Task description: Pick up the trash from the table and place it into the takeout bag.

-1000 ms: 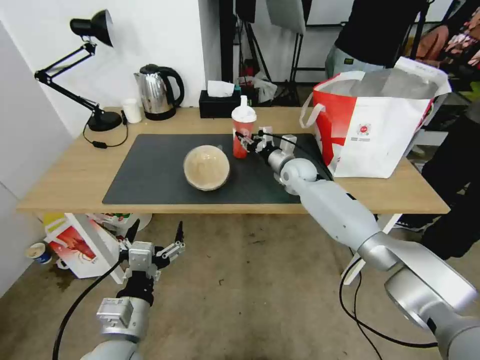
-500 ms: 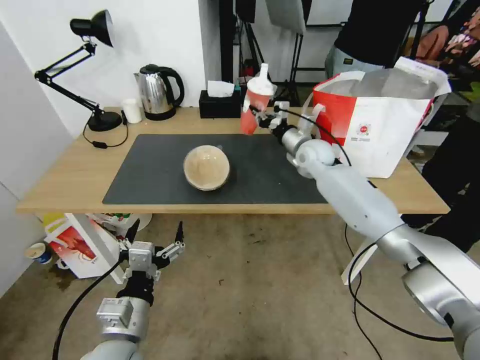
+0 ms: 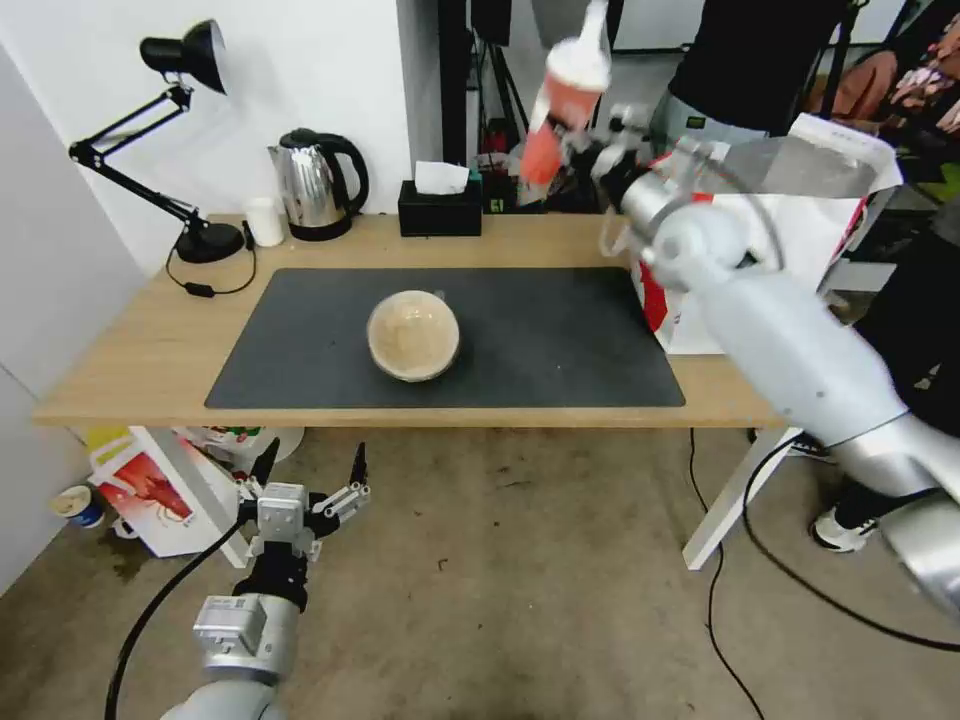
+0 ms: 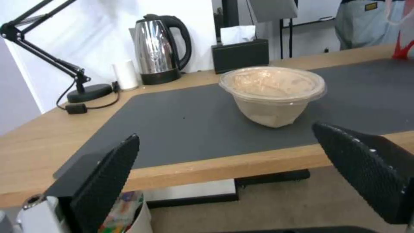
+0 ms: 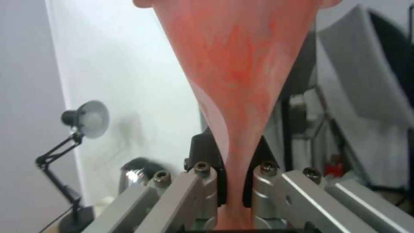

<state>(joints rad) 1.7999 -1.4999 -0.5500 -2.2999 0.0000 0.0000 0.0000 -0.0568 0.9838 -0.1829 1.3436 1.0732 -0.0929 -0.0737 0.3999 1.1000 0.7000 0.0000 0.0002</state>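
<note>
The right gripper [image 3: 572, 140] is clamped on the translucent red cup with its white spouted lid [image 3: 562, 100], holding it tilted high above the back edge of the long light-wood table [image 3: 130, 345], just beside the big white-and-red takeout bag [image 3: 800, 215] at the table's right end. The round clear-domed bowl of tan food [image 3: 412, 334] sits mid-mat, while the left gripper [image 3: 305, 478] hangs spread open and empty below the front edge.

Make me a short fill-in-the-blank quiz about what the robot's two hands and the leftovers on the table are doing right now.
1. The right hand is shut on the red ____.
2. The domed bowl sits on the grey ____.
3. The left hand hangs open below the ____ edge.
4. The cup is in the air, left of the ____.

Missing words: cup; mat; table; bag
</note>
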